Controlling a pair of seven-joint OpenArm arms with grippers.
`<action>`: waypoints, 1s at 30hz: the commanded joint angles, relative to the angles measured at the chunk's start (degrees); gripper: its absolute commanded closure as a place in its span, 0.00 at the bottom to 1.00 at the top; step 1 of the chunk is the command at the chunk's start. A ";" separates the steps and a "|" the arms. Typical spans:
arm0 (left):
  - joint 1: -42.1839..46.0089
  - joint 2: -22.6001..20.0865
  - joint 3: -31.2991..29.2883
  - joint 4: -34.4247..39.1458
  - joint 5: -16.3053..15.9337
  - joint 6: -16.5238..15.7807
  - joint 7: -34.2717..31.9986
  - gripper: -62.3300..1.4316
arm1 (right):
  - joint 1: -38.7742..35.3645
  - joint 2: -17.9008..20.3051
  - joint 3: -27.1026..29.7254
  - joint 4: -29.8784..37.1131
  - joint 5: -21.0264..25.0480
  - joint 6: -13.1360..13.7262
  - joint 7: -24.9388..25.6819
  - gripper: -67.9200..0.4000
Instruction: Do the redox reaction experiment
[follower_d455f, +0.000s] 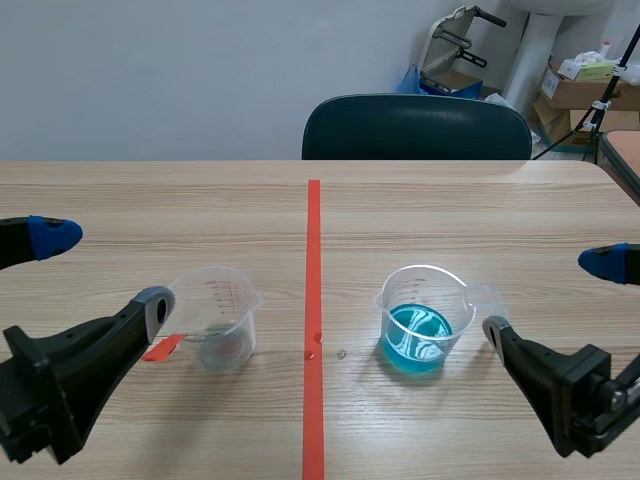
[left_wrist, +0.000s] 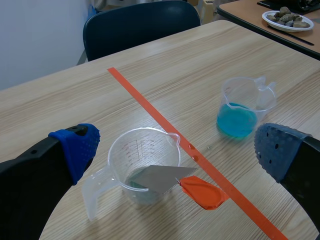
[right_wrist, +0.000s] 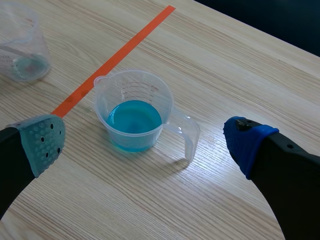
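The wooden table (follower_d455f: 150, 200) is carrying everything, with the red tape line splitting it between the two arms. The left gripper (follower_d455f: 105, 270) is hanging low on its own side with its fingers spread wide and nothing between them. The right gripper (right_wrist: 144, 141) is doing the same on the other side, released and empty.

The measuring cup of blue liquid (right_wrist: 134, 112) is standing just on the right of the tape. In the right wrist view it is sitting ahead of that gripper, inside the span of the open fingers. Its loop handle (right_wrist: 187, 137) is pointing toward the blue-padded finger (right_wrist: 245, 140). The right arm is plainly the nearer one to it.

The clear measuring cup (left_wrist: 145, 170) is standing on the left of the tape, just ahead of the left gripper. A grey metal blade (left_wrist: 155, 177) is leaning inside it. The blade's long axis is running slantwise over the rim, and its orange handle (left_wrist: 202, 192) is sticking out on the side toward the robot.

Whether the blade is going to the blue liquid or the liquid to the blade, each arm is probably reaching for the cup on its own side. For the blade, the left gripper is needing to close across that protruding handle.
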 joint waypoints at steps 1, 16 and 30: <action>0.33 0.28 -0.66 0.76 -0.35 -0.09 -0.96 0.00 | 1.31 0.63 0.44 0.81 -0.28 -0.20 1.05 0.00; 8.48 0.28 -4.37 0.76 -0.37 1.90 -2.64 0.00 | 1.44 0.94 0.44 0.81 -0.48 0.04 1.05 0.00; 25.38 5.07 -11.82 0.76 -0.76 2.73 -8.98 0.00 | 10.14 5.40 -4.17 0.79 -3.10 4.66 1.90 0.00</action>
